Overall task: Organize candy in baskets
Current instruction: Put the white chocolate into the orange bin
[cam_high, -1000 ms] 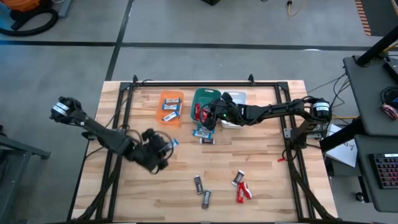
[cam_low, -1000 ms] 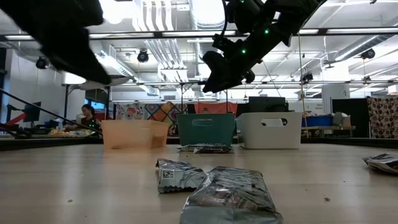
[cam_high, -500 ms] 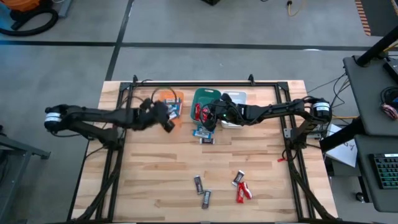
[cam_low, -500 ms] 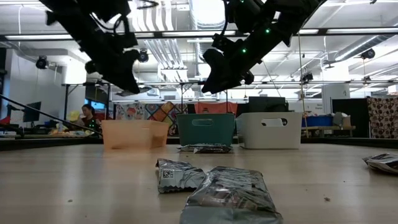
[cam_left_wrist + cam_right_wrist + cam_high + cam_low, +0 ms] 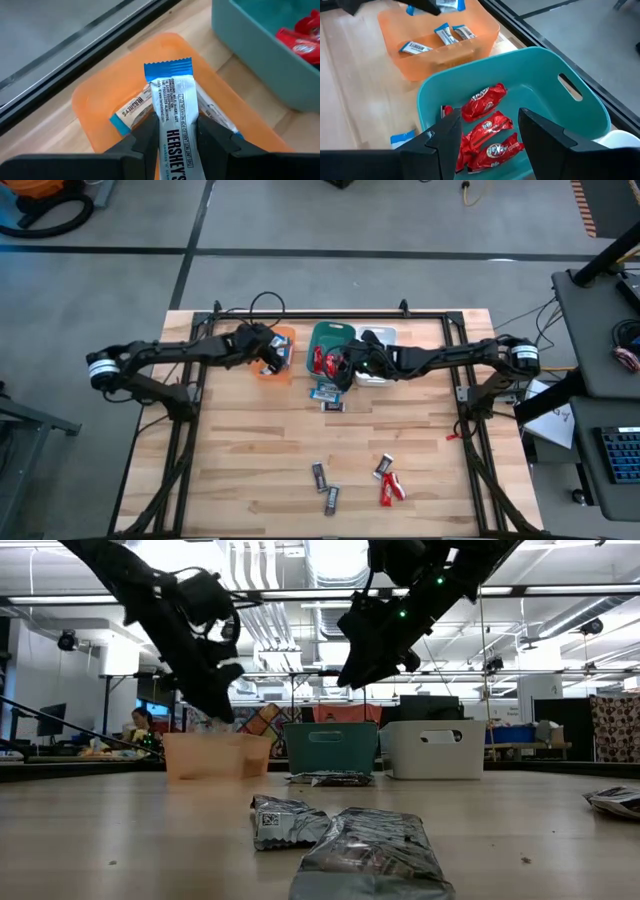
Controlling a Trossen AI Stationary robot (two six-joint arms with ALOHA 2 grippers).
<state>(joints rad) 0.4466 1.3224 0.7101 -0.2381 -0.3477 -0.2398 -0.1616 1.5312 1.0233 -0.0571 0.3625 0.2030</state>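
My left gripper [image 5: 176, 142] hangs over the orange basket [image 5: 275, 368], shut on a blue-and-white candy bar [image 5: 171, 102]. Other blue-and-white bars [image 5: 415, 47] lie in that basket. My right gripper [image 5: 487, 145] is open and empty above the teal basket [image 5: 580, 117], which holds red candies [image 5: 485, 137]. The white basket [image 5: 383, 335] stands to the teal one's right, partly under my right arm. In the low view the left gripper [image 5: 215, 690] is above the orange basket [image 5: 215, 755] and the right gripper [image 5: 365, 655] above the teal basket [image 5: 330, 747]. My left gripper pinches the blue-and-white bar between its two fingers [image 5: 145, 135], one on each long side. The bar lies along the fingers, and its blue crimped end [image 5: 167, 69] sticks out past the fingertips. It is lifted clear above the orange basket.
A blue-and-white bar [image 5: 324, 393] and a dark bar [image 5: 333, 406] lie on the table in front of the teal basket. Near the near edge lie dark bars [image 5: 319, 475] [image 5: 331, 499], a silvery one [image 5: 383, 467] and a red one [image 5: 392, 488]. A black frame rail [image 5: 300, 314] runs behind the baskets.
My left gripper has swung from the table's near-left area toward the far edge and now hangs over the orange basket, still shut on the blue-and-white bar. My right gripper has stayed open above the teal basket.
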